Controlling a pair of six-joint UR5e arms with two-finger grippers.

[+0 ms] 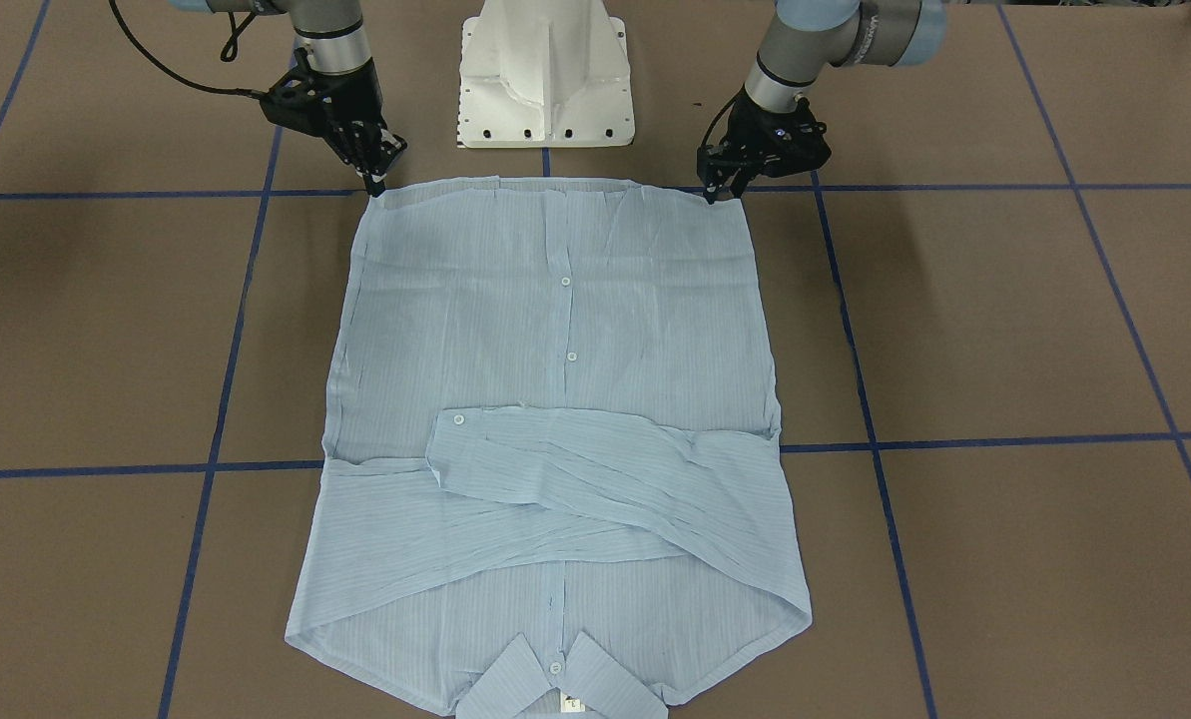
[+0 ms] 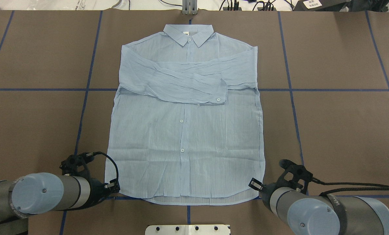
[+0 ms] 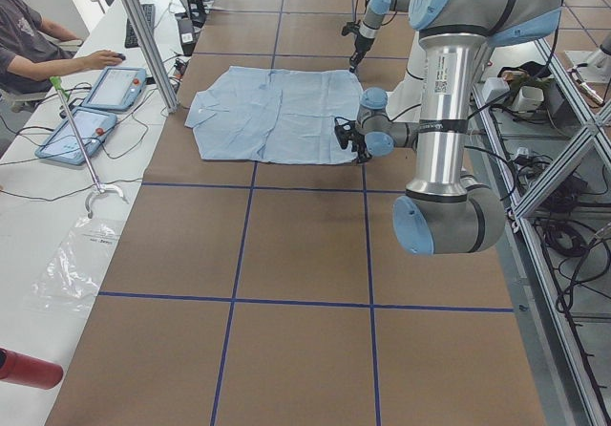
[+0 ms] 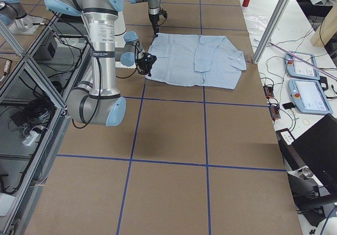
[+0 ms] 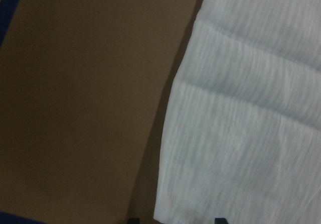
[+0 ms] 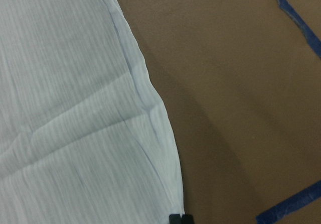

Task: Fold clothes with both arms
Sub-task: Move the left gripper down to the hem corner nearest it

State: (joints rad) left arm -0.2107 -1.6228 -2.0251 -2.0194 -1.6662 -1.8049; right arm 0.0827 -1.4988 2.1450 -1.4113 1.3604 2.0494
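The pale-blue striped shirt point(image 2: 187, 140) lies flat and buttoned on the brown table, collar point(image 2: 187, 34) at the far side and both sleeves point(image 2: 181, 81) folded across the chest. My left gripper point(image 1: 723, 190) is down at the hem corner on my left. In the left wrist view, the left gripper point(image 5: 175, 220) is open, with the cloth point(image 5: 241, 133) corner between its fingertips. My right gripper point(image 1: 375, 185) is at the other hem corner. In the right wrist view, the right gripper point(image 6: 180, 218) has its tips pinched together on the shirt's edge point(image 6: 150, 103).
The white pedestal base point(image 1: 545, 80) stands just behind the hem. Blue tape lines point(image 1: 1004, 439) grid the table. A side bench holds teach pendants point(image 3: 115, 87), with a seated person point(image 3: 29, 44) beside them. A metal post point(image 3: 143, 34) stands at the far table edge.
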